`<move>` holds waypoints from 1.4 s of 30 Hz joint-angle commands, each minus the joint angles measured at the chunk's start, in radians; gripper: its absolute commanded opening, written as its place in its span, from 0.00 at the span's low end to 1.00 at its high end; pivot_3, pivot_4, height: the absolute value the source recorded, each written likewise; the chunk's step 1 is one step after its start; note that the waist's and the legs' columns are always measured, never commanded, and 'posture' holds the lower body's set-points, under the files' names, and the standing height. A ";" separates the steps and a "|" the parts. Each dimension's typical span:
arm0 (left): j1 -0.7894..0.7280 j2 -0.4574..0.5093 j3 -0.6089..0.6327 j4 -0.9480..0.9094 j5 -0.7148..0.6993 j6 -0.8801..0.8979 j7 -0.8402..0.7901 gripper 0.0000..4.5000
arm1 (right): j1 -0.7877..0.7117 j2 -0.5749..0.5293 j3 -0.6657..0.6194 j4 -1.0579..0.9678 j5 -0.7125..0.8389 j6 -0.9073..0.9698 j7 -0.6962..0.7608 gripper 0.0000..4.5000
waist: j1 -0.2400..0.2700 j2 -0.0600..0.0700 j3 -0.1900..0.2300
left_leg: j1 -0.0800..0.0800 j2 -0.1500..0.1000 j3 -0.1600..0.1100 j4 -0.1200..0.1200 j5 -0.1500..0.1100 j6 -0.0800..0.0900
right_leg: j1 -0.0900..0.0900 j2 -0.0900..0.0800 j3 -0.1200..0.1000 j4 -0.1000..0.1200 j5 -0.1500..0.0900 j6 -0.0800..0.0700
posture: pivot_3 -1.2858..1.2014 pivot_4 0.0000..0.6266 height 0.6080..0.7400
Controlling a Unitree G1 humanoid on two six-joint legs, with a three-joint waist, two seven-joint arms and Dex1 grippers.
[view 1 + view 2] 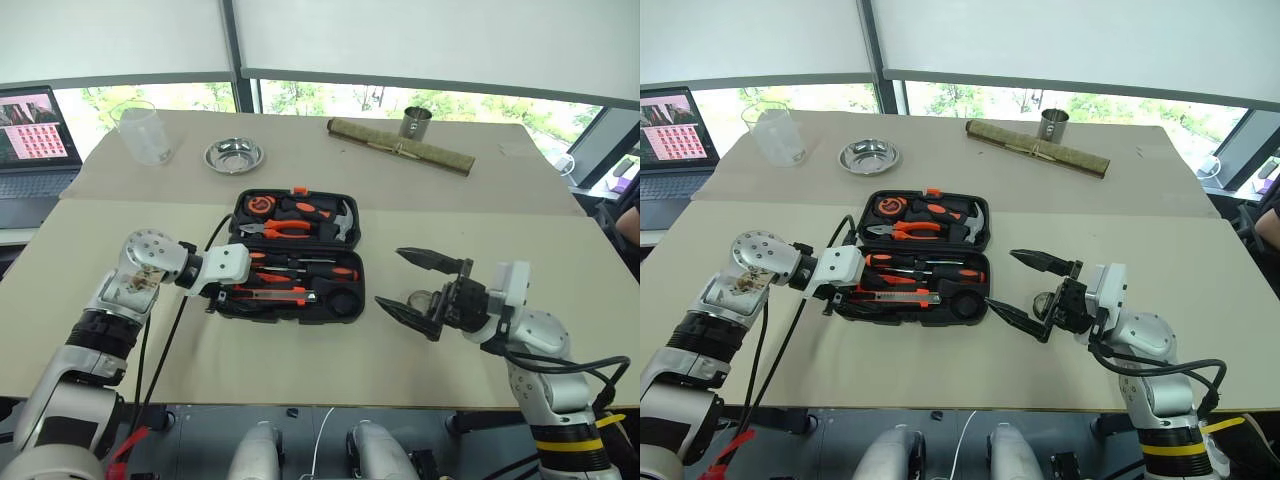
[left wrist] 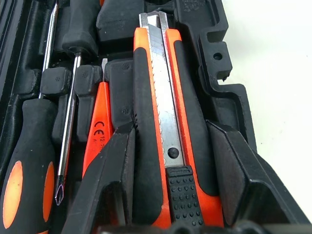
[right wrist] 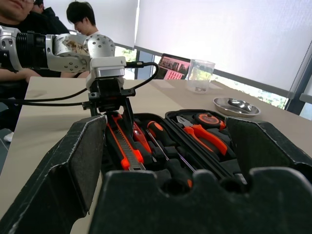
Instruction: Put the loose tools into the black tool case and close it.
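The black tool case (image 1: pixel 358 262) lies open in the middle of the table. Two orange-black screwdrivers (image 1: pixel 300 265) and the slim orange tester screwdriver (image 2: pixel 100 122) rest in recesses of its near half. At the case's near left corner, my left gripper (image 1: pixel 220 296) points down and is shut on the utility knife (image 2: pixel 165 112). The knife lies along the case's front recess, with a finger (image 2: pixel 112 170) against each side. My right gripper (image 1: pixel 392 278) hovers wide open just right of the case, holding nothing.
Orange-handled pliers (image 1: pixel 285 228), a hammer and a tape measure fill the case's far half. Behind it are a metal dish (image 1: pixel 234 155), a clear cup (image 1: pixel 145 135), a laptop (image 1: pixel 35 140), a rolled mat (image 1: pixel 400 146) and a metal cup (image 1: pixel 416 121). People (image 3: pixel 83 17) sit beyond the table.
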 commanded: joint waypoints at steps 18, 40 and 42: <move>0.026 -0.079 0.186 -0.037 -0.229 0.032 -0.008 0.47 | -0.008 0.017 -0.014 0.016 -0.009 -0.028 0.006 1.00 | -0.001 0.000 0.000 | 0.000 0.000 -0.001 0.001 0.000 0.001 | 0.000 0.000 0.000 0.000 0.000 0.000 | 0.52 0.24 1.00; 0.158 -0.125 -0.006 0.042 0.046 0.057 0.174 0.00 | 0.023 0.006 -0.029 0.001 -0.011 -0.026 0.002 1.00 | 0.006 0.004 -0.002 | 0.013 0.000 -0.001 0.001 0.000 0.001 | 0.015 0.000 -0.001 -0.001 0.000 0.001 | 0.52 0.24 1.00; 0.169 -0.138 -0.020 0.041 0.053 0.087 0.190 0.00 | 0.020 0.008 -0.027 0.001 -0.014 -0.026 -0.002 1.00 | 0.007 0.006 -0.004 | 0.018 0.000 0.000 0.000 -0.001 0.001 | 0.019 -0.001 -0.001 -0.003 0.000 0.001 | 0.52 0.24 1.00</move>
